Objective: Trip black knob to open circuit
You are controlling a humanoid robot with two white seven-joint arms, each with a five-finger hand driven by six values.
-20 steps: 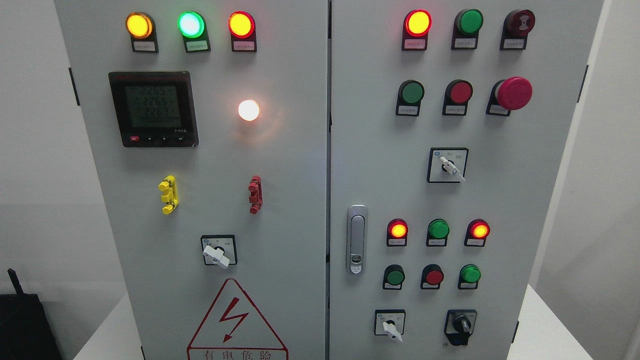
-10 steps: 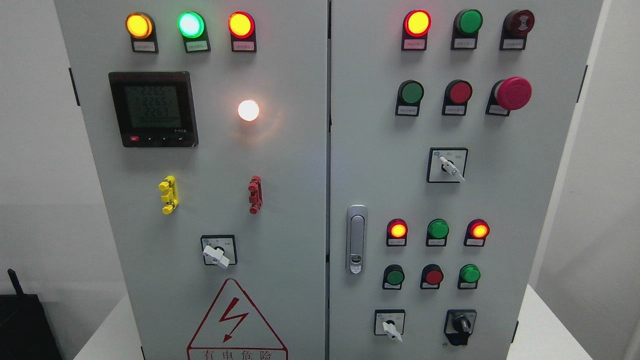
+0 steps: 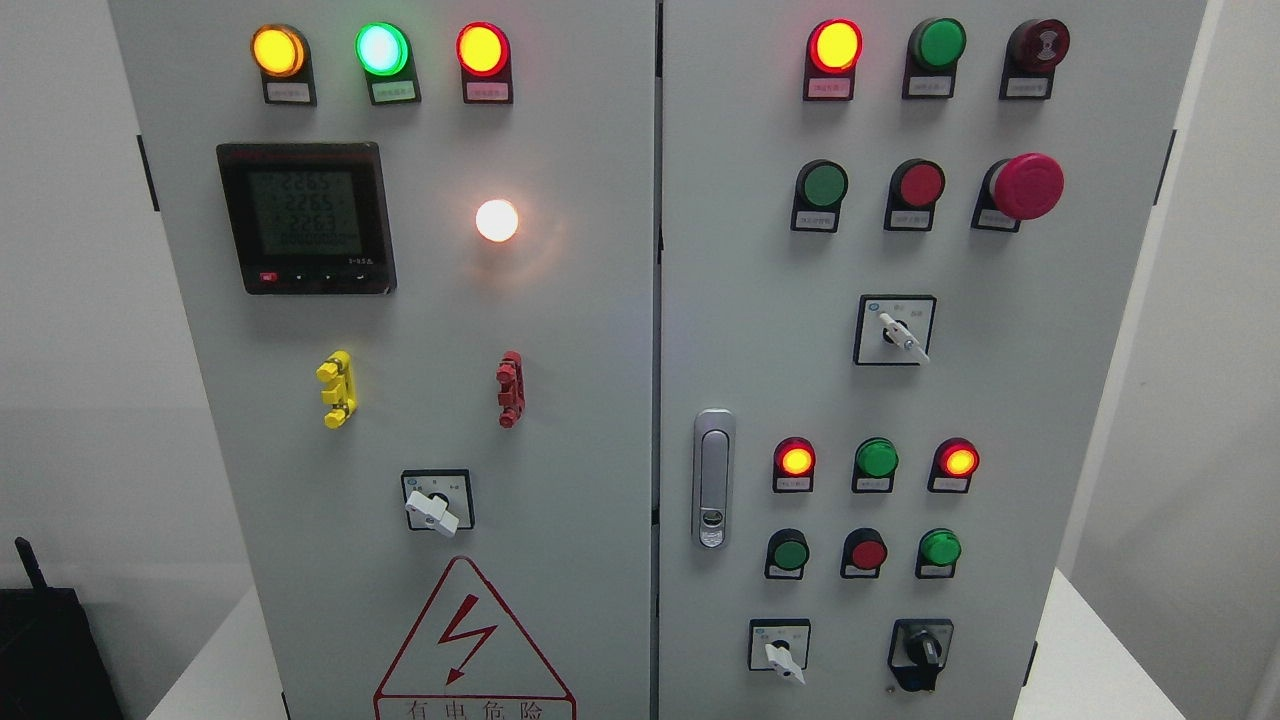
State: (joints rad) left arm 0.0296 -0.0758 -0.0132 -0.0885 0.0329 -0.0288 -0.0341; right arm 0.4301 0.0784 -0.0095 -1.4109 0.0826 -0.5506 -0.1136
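Observation:
The black knob [image 3: 923,651] sits at the lower right of the grey cabinet's right door [image 3: 1000,400], on a black plate, its handle pointing roughly down. A white selector switch [image 3: 781,655] is just left of it. Neither of my hands nor arms shows in the head view.
The right door carries lit red lamps [image 3: 796,460], green and red push buttons, a red mushroom stop button [image 3: 1026,186], another white selector [image 3: 903,335] and a door latch [image 3: 713,478]. The left door has a meter [image 3: 305,217], lamps and a selector [image 3: 431,508]. A black device [image 3: 45,650] stands at lower left.

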